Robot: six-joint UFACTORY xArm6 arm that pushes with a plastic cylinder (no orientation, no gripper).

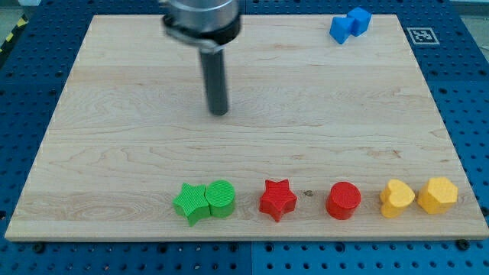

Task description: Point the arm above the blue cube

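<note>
Our tip (219,112) is moving over mid-board, touching nothing; a bare rod, it has no hand to spread or pinch. The blue cube (359,19) sits at the view's top right, touching another blue block (341,30). We judge a clear diagonal sweep best, stopping just above the cube.

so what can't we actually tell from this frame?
- Blue blocks, the view's top right: two touch and overlap; which one is the cube, and their exact shapes, is too small to tell.
- Arm housing: blurred and cut off by the top edge.
- My tip: over bare wooden board, far left of the blue blocks; contact with the board is not readable.
- Yellow blocks, bottom right: exact shapes unclear.
</note>
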